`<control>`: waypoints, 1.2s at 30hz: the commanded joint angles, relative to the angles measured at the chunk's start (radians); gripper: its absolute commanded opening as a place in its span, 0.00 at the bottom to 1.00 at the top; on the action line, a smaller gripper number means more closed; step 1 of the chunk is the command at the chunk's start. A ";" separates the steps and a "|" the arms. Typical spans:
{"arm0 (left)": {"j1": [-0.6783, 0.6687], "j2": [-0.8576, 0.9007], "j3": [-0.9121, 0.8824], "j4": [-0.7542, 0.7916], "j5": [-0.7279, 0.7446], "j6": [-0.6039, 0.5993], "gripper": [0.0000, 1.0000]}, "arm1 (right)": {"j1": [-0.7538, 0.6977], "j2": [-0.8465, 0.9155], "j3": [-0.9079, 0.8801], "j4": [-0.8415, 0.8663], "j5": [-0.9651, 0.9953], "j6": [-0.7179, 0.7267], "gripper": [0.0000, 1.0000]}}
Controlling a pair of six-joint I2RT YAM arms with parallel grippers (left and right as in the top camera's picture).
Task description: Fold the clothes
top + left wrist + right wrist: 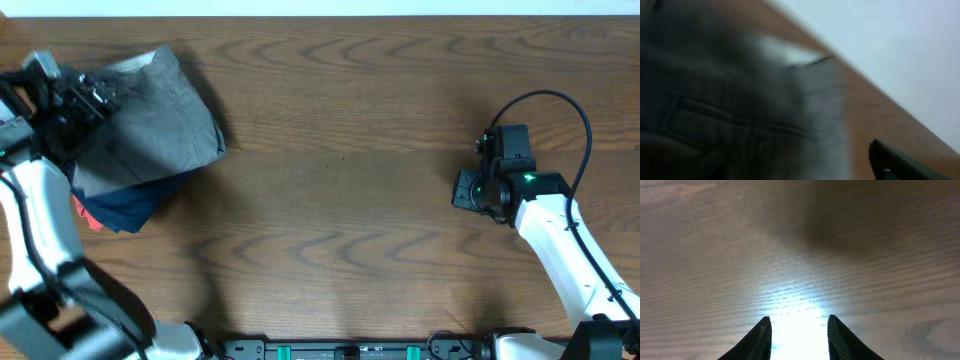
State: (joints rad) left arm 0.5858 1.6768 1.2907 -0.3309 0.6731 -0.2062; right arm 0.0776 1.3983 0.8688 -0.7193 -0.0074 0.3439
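Note:
The clothes, a pair of grey shorts [160, 110], lie folded at the table's far left, on top of a dark navy garment [125, 205]. My left gripper [92, 97] hangs over the shorts' left part. The left wrist view is blurred; grey cloth with a stitched seam [740, 120] fills its left part. One dark finger [895, 162] shows far to the right over bare wood, so the jaws stand wide apart and hold nothing that I can see. My right gripper [468, 190] [799, 322] is open over bare table at the right, with nothing between its fingers.
A small red-orange cloth scrap [90, 220] pokes out beside the navy garment near the left edge. The wooden table [340, 150] runs between the two arms. The far edge of the table [855, 65] meets a pale wall.

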 commanded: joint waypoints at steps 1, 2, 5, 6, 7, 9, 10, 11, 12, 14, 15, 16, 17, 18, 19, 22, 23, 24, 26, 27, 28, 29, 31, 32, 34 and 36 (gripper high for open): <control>0.051 0.106 0.003 -0.024 -0.140 0.002 0.94 | -0.007 -0.007 0.014 -0.018 0.000 -0.016 0.36; 0.064 0.137 0.003 -0.024 -0.139 0.002 0.95 | -0.007 -0.007 0.014 -0.023 -0.001 -0.016 0.35; 0.088 0.234 0.003 -0.027 -0.132 0.002 0.95 | -0.007 -0.007 0.014 -0.024 0.000 -0.016 0.35; 0.090 0.256 0.003 -0.027 -0.131 0.002 0.94 | -0.007 -0.007 0.014 -0.024 -0.001 -0.016 0.35; 0.090 0.276 0.003 -0.027 -0.132 0.002 0.94 | -0.007 -0.007 0.014 -0.024 -0.001 -0.016 0.35; 0.090 0.300 0.003 -0.023 -0.131 0.002 0.94 | -0.007 -0.007 0.014 -0.026 0.000 -0.016 0.36; 0.090 0.304 0.003 -0.019 -0.131 0.002 0.95 | -0.007 -0.007 0.014 -0.026 0.000 -0.016 0.36; 0.090 0.304 0.003 -0.017 -0.130 0.002 0.94 | -0.007 -0.007 0.014 -0.026 0.000 -0.016 0.36; 0.090 0.303 0.003 -0.010 -0.125 0.002 0.94 | -0.007 -0.007 0.014 -0.025 0.000 -0.016 0.36; 0.090 0.297 0.003 0.013 -0.077 0.002 0.94 | -0.007 -0.007 0.014 -0.023 0.000 -0.016 0.36; 0.092 0.293 0.003 0.025 -0.052 0.002 0.95 | -0.007 -0.007 0.014 -0.022 0.000 -0.016 0.36; 0.093 0.285 0.003 0.035 -0.029 0.003 0.94 | -0.007 -0.007 0.014 -0.021 0.000 -0.016 0.38; 0.094 0.276 0.004 0.035 -0.026 0.003 0.94 | -0.007 -0.007 0.014 -0.020 0.000 -0.016 0.39; 0.097 0.261 0.005 0.035 -0.026 0.008 0.96 | -0.007 -0.007 0.014 -0.017 -0.008 -0.016 0.49; 0.099 0.245 0.005 0.035 -0.027 0.017 0.98 | -0.007 -0.007 0.014 -0.014 -0.028 -0.016 0.69; 0.098 0.171 0.008 0.042 -0.029 0.029 0.98 | -0.007 -0.007 0.014 0.011 -0.133 -0.034 0.99; 0.094 0.138 0.009 0.048 -0.029 0.029 0.98 | -0.007 -0.007 0.014 0.031 -0.150 -0.055 0.99; 0.089 0.108 0.010 0.053 -0.029 0.030 0.98 | -0.007 -0.007 0.014 0.053 -0.162 -0.067 0.99; 0.070 0.036 0.011 0.061 -0.030 0.046 0.98 | -0.007 -0.007 0.014 0.106 -0.182 -0.068 0.99; 0.053 -0.004 0.011 0.061 -0.030 0.048 0.98 | -0.008 -0.007 0.014 0.138 -0.193 -0.068 0.99; 0.033 -0.036 0.011 0.060 -0.030 0.048 0.98 | -0.008 -0.007 0.014 0.167 -0.201 -0.068 0.99; 0.007 -0.065 0.010 0.056 -0.030 0.048 0.98 | -0.007 -0.007 0.014 0.202 -0.208 -0.068 0.99; -0.064 -0.115 0.010 0.045 -0.030 0.067 0.98 | -0.008 -0.006 0.014 0.267 -0.206 -0.069 0.99; -0.110 -0.132 0.010 0.031 -0.031 0.092 0.98 | -0.010 -0.006 0.014 0.301 -0.206 -0.069 0.99; -0.208 -0.143 0.010 -0.010 -0.043 0.139 0.98 | -0.024 -0.005 0.014 0.343 -0.207 -0.069 0.99; -0.295 -0.140 0.010 -0.079 -0.106 0.142 0.97 | -0.043 -0.005 0.014 0.336 -0.207 -0.069 0.99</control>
State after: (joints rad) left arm 0.3927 1.5154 1.3029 -0.3500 0.6350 -0.1234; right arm 0.0708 1.3983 0.8696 -0.3809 -0.1963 0.2916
